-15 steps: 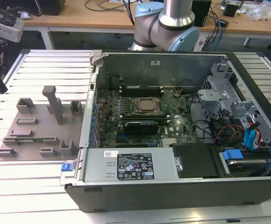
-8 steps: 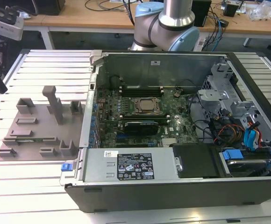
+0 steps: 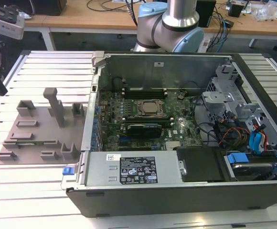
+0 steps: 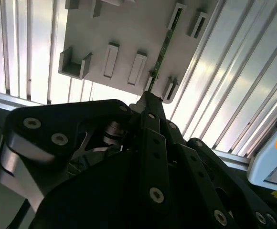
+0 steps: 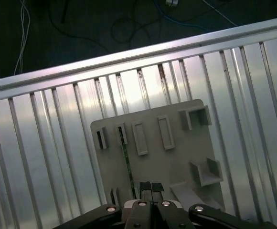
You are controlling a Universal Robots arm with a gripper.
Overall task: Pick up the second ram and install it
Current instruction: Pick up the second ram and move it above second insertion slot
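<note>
Second wrist view: ram [image 4: 164, 47] (beyond pincer [image 4: 148, 98])

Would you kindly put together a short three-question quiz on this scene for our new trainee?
1. True or false: the second ram stands on edge in a slot of the grey fixture.
2. The grey fixture rests on: A) the slatted metal table; B) a cardboard box; C) a carpet.
3. Fill in: in the exterior view, the open computer case lies on the fixture's ____ side.
Key: 1 true; 2 A; 3 right (the exterior view's right).
</note>
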